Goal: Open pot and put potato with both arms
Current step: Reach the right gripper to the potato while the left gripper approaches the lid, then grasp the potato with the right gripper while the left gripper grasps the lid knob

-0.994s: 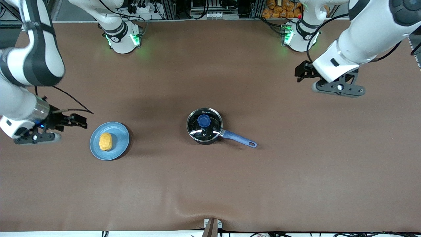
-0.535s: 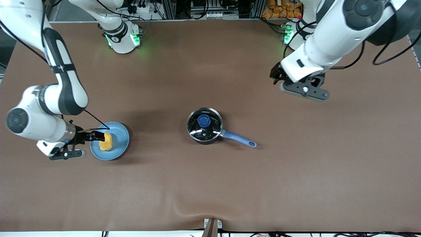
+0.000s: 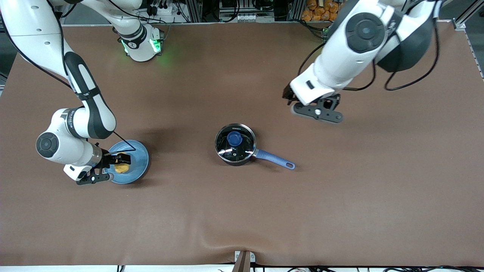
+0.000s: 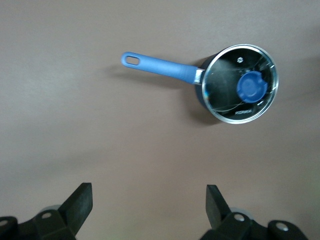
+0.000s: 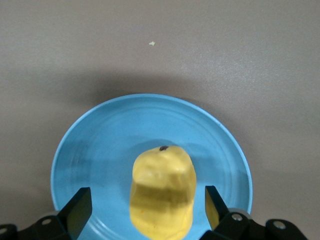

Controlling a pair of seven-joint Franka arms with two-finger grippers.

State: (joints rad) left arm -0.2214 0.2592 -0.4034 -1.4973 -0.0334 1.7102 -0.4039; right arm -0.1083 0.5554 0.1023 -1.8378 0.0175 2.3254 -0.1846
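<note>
The black pot (image 3: 235,144) stands mid-table with its glass lid and blue knob (image 3: 234,139) on; its blue handle (image 3: 274,159) points toward the left arm's end. The yellow potato (image 3: 121,168) lies on a light-blue plate (image 3: 138,164) toward the right arm's end. My right gripper (image 3: 119,160) is open over the plate, its fingers on either side of the potato (image 5: 162,192) without touching it. My left gripper (image 3: 289,96) is open and empty over bare table. It is apart from the pot, which shows in the left wrist view (image 4: 235,85).
A pile of orange lumps (image 3: 321,9) lies past the table edge near the left arm's base. A small bracket (image 3: 244,260) sits at the table's near edge. The brown mat (image 3: 340,196) lies bare around the pot.
My right gripper has moved from beside the plate to over it, and now straddles the potato. My left gripper has moved across the table toward the pot.
</note>
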